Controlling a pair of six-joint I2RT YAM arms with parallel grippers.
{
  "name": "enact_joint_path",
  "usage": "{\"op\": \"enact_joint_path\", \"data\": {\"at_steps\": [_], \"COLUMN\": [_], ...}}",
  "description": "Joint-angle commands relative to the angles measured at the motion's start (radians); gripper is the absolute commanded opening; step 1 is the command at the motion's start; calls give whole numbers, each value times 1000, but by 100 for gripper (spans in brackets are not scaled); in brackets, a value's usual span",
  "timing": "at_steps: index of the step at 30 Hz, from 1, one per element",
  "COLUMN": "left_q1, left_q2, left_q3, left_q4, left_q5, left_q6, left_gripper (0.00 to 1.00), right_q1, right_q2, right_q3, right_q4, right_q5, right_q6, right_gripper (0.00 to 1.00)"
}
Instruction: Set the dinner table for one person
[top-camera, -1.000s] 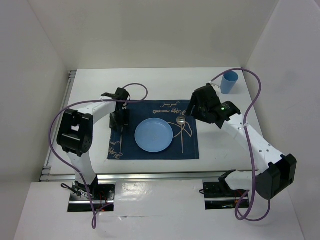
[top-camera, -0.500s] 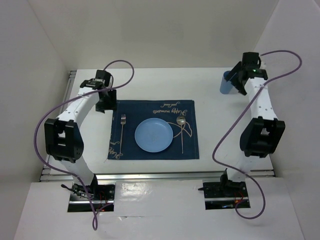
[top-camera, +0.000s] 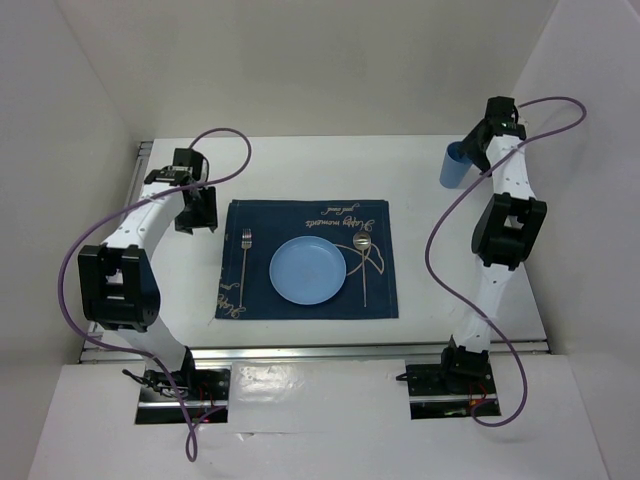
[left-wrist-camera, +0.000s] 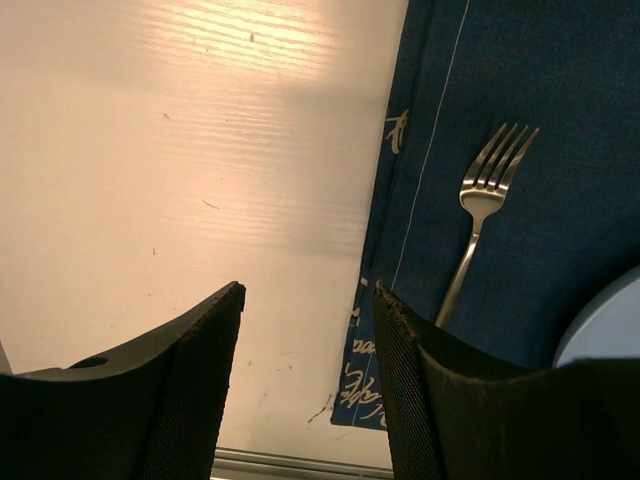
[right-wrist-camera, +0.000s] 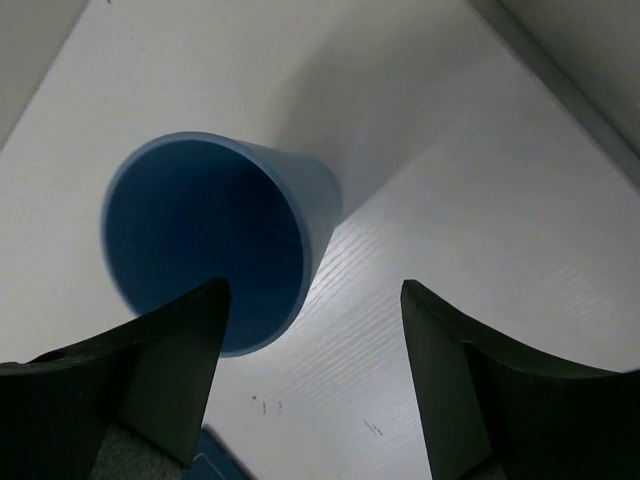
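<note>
cup (top-camera: 456, 166): standing upright on dinner table (top-camera: 300, 165), well beyond placemat (top-camera: 300, 215) far-right corner | handling: looking light, thin-walled, smooth and tapering, likely tipping or squashing easily; gripping gently mid-wall seeming best | right gripper (right-wrist-camera: 312, 285): hovering over cup, jaws apart, gripping nothing | left gripper (left-wrist-camera: 308, 295): hanging open and empty just off placemat's left edge

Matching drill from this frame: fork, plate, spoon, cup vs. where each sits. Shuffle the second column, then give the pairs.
Things:
1. fork
2. plate
3. spoon
4. cup

Places:
A. centre of the placemat
B. bare dinner table, far right corner, off the placemat
C. on the placemat, left of the plate
D. on the placemat, right of the plate

Pairs: 1-C; 2-A; 3-D; 4-B
</note>
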Motion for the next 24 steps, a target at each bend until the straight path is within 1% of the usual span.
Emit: {"op": "enact_joint_path", "data": {"at_steps": [1, 3, 5, 6, 8, 12, 16, 20, 23, 24], "left_q1": [15, 15, 15, 24, 24, 24, 24, 24, 24, 24], "left_q2": [-34, -25, -16, -15, -15, -15, -15, -5, -5, -5], "left_q3": [14, 14, 14, 14, 14, 14, 14, 14, 14, 3], "left_q4": [20, 20, 20, 20, 20, 20, 20, 20, 29, 29], "left_q5": [-27, -27, -27, -27, -27, -27, -17, -27, -50, -50], "left_q6": [23, 32, 32, 32, 32, 32, 41, 59, 59, 59], "left_gripper": [62, 62, 62, 62, 62, 62, 62, 62, 62, 62], "right_q1": [-8, -8, -8, -8, -8, -8, 51, 186, 251, 284], "right_q2": [-8, 3, 17, 30, 31, -2, -84, -181, -232, -241], "right_q3": [-8, -19, -19, -19, -19, -37, -63, -97, -117, -134], "right_q4": [32, 41, 42, 42, 42, 51, 34, -10, -79, -93], "right_q5": [0, 0, 0, 0, 0, 27, 93, 104, 37, -16], "right_q6": [-17, -17, -17, -17, -28, -75, -176, -248, -259, -259], "right_gripper": [76, 66, 52, 29, 1, 0, 0, 0, 0, 0]}}
